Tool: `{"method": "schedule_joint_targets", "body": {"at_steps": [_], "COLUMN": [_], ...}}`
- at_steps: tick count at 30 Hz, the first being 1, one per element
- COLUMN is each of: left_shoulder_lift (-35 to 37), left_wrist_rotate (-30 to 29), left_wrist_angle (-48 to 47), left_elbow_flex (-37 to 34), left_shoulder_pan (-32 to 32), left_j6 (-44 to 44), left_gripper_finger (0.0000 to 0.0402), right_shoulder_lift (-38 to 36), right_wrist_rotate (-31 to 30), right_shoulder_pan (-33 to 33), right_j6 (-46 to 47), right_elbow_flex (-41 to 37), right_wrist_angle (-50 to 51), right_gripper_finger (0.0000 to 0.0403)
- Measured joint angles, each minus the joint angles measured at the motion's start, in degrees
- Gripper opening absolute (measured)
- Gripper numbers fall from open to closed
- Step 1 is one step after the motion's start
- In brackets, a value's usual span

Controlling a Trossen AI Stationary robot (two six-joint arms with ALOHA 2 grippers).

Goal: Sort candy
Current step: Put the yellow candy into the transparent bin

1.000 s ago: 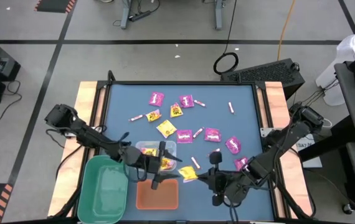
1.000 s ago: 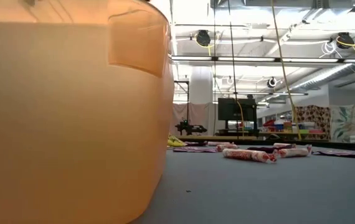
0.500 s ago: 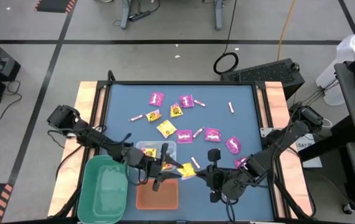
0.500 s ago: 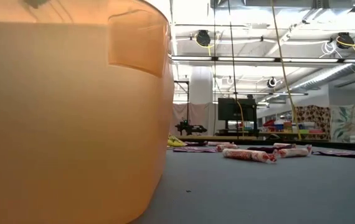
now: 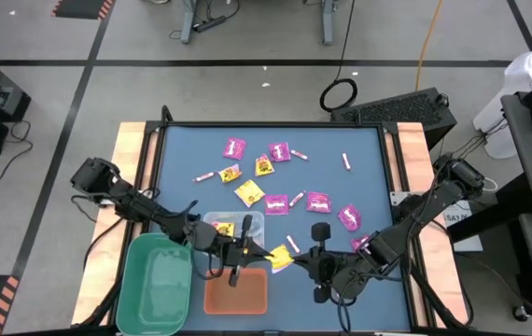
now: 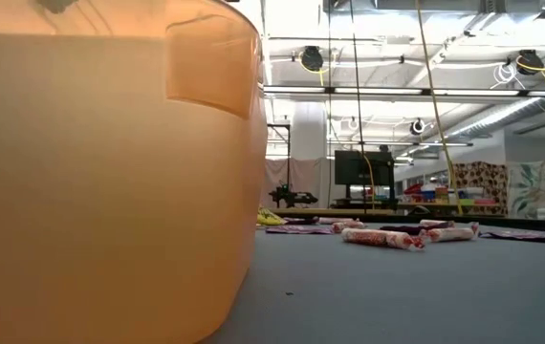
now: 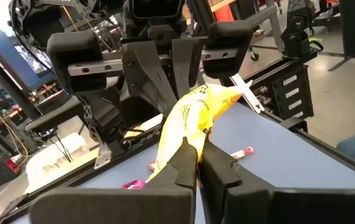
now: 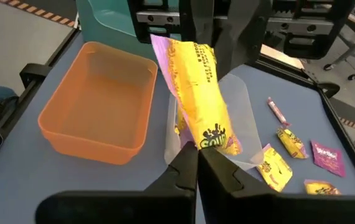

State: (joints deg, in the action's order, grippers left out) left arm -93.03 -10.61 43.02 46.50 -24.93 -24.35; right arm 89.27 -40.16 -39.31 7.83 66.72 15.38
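Just right of the bins, both grippers — left (image 7: 197,163), right (image 8: 197,167) — pinch 1 crinkled yellow packet (image 5: 280,257).

Glossy crinkled yellow packet (image 8: 197,93), translucent smooth orange plastic bin (image 8: 96,102), matt blue tabletop (image 5: 369,177).

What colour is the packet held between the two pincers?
Yellow, with dark print on the packet; the right wrist view shows it best.
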Motion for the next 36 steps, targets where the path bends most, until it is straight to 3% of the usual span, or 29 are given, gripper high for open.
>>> {"method": "schedule_joint_targets", "body": {"at_steps": [6, 12, 16, 21, 27, 36], "left_shoulder_lift": [0.69, 4.24, 5.98, 6.10, 6.11, 6.10], "left_wrist_rotate": [-0.42, -1.84, -8.80, -16.67, -17.13, -16.50], "left_wrist_angle": [-1.58, -7.42, -8.78, -11.74, -14.03, -14.05], "left_elbow_flex": [-0.04, -0.04, -0.04, -0.04, -0.04, -0.04], "left_shoulder_pan": [0.14, 2.61, 3.90, 5.20, 6.23, 5.37], "left_j6": [3.33, 15.12, 24.73, 31.40, 38.80, 42.02], "left_gripper_finger": [0.0014, 0.0015, 0.0015, 0.0015, 0.0015, 0.0015], "right_shoulder_lift": [0.00, 0.00, 0.00, 0.00, 0.00, 0.02], "right_wrist_rotate": [0.37, -0.48, -0.43, -0.26, -0.15, -0.02], "right_shoulder_pan": [-0.07, -0.07, -0.07, -0.42, -0.61, -1.83], "right_j6": [9.08, 20.98, 24.53, 26.93, 30.57, 30.74], "right_elbow_flex": [0.00, 0.00, -0.93, -3.57, -6.45, -8.39], "right_wrist_angle": [5.07, 16.00, 17.36, 15.17, 13.15, 8.34], "right_gripper_finger": [0.0030, 0.0086, 0.0107, 0.0111, 0.0110, 0.0110]}}
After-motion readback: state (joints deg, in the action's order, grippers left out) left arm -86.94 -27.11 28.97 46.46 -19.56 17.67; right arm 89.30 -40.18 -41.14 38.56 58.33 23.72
